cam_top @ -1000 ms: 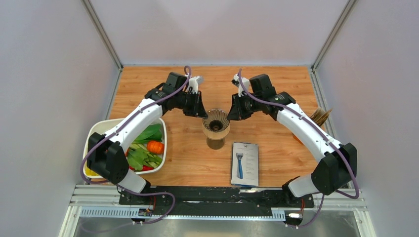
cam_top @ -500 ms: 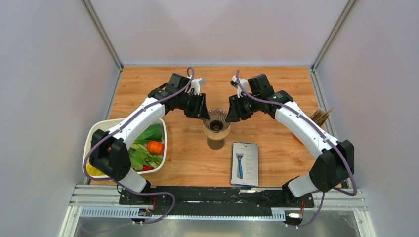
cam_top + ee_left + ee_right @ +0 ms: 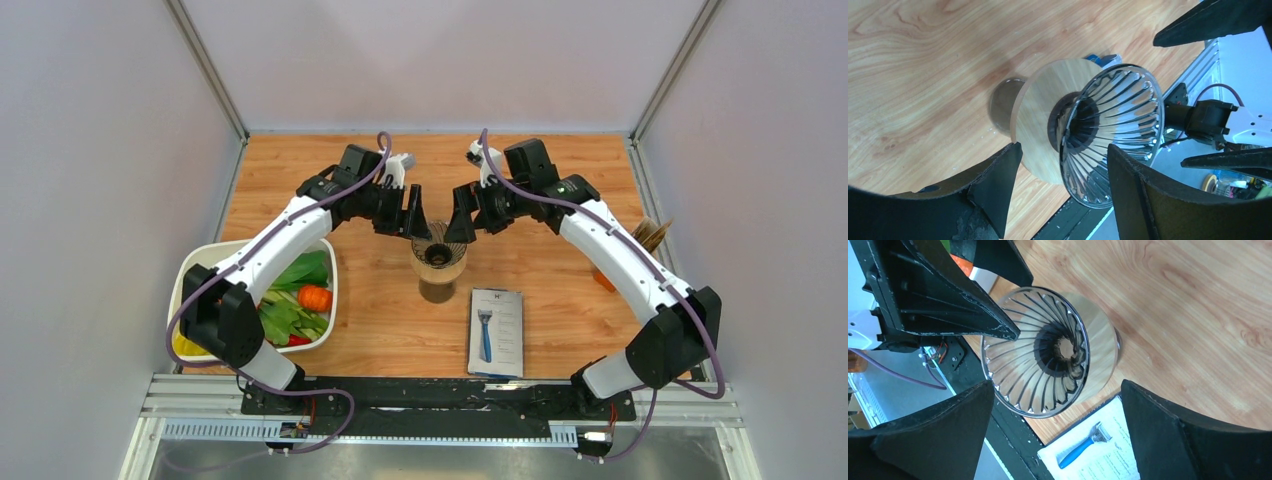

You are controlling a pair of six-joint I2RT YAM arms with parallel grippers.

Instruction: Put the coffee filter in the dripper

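White tub point(image 3: 333, 295) of leafy greens point(image 3: 300, 272) sits at tabletop's point(image 3: 380, 330) left, near front edge. Left gripper point(image 3: 413, 222) hangs just left of dripper point(image 3: 438, 255) rim, jaws spread wide, holding nothing. Dripper stands upright at tabletop centre on pale wooden collar, with spiral ribs and dark centre hole in plain view. Right gripper point(image 3: 462, 225) hangs just right of rim, jaws spread wide, holding nothing. Carded blue razor point(image 3: 496, 332) lies flat just front-right of dripper. Tan fanned object point(image 3: 650, 235) sits at right edge, partly hidden behind right arm; cannot tell what it is.
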